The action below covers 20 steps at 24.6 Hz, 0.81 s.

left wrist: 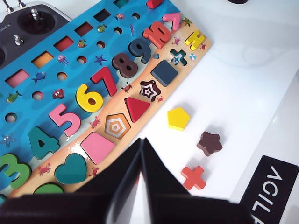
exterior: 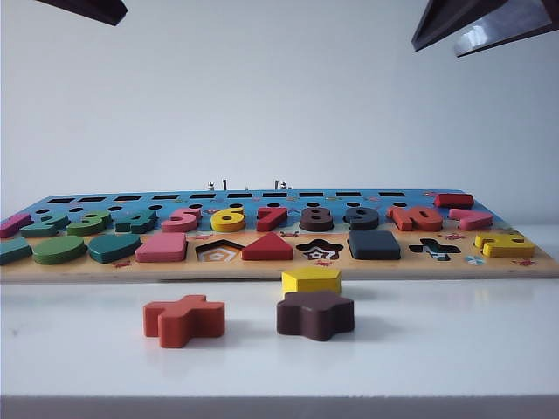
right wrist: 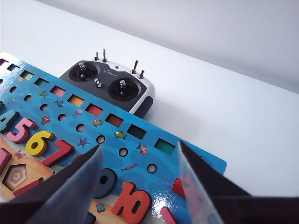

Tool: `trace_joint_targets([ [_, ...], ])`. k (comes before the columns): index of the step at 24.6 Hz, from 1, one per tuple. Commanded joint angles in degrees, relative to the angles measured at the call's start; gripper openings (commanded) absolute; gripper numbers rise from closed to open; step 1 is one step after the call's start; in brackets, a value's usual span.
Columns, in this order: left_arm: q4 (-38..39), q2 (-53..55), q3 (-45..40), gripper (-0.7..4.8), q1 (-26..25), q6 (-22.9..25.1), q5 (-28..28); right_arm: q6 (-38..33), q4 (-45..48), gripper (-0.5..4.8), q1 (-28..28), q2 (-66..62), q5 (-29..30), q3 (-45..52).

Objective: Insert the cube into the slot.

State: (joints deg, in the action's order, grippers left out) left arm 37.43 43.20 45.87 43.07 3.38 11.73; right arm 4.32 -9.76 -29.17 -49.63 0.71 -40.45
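Observation:
The navy-blue cube [exterior: 374,244] [left wrist: 164,73] lies flush in the square slot of the wooden puzzle board [exterior: 131,271], between the star cut-out [exterior: 320,250] and the cross cut-out [exterior: 434,249]. It fills the slot and hides its floor. My left gripper [left wrist: 141,140] is shut and empty, hovering over the board's front edge near the pink square; the exterior view shows it at the upper left [exterior: 87,9]. My right gripper [right wrist: 139,147] is open and empty, high above the board's far side, and shows at the exterior view's upper right [exterior: 472,30].
Three loose pieces lie on the white table in front of the board: a yellow pentagon block [exterior: 311,279] [left wrist: 178,118], a dark brown star [exterior: 315,314] [left wrist: 209,143] and an orange-red cross [exterior: 183,319] [left wrist: 193,177]. A radio controller [right wrist: 110,86] sits behind the board.

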Motion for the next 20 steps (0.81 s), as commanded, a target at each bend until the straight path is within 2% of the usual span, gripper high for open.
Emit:
trace_joint_targets([
  [1, -1.7, -1.3, -1.5, 0.20, 0.0, 0.2, 0.2, -0.2, 2.1, 2.93, 2.2, 3.9, 1.7, 2.5],
  [4, -2.1, -2.8, -3.3, 0.20, 0.0, 0.3, 0.2, -0.2, 2.1, 2.86, 4.8, 8.1, 1.7, 5.0],
  [7, -3.7, -5.5, -6.4, 0.20, 0.0, 0.7, 0.2, -0.2, 2.0, 1.95, 9.4, 13.7, 1.7, 7.8],
  [9, -5.1, -7.1, -8.3, 0.20, 0.0, 1.1, 0.0, -0.2, 2.0, 1.55, 11.5, 16.4, 1.6, 9.0],
  [13, -7.3, -10.2, -11.2, 0.20, -0.5, 1.7, -0.4, -0.2, 2.0, 0.08, 15.3, 21.8, 1.6, 11.1],
  [14, -7.8, -11.1, -11.9, 0.20, -1.0, 1.7, -0.6, 0.0, 2.0, -0.07, 16.1, 23.0, 1.6, 11.6],
  [20, -15.7, -19.1, -17.7, 0.20, -7.3, 1.5, -3.3, 0.0, 2.0, -0.07, 19.8, 30.6, 2.3, 15.5],
])
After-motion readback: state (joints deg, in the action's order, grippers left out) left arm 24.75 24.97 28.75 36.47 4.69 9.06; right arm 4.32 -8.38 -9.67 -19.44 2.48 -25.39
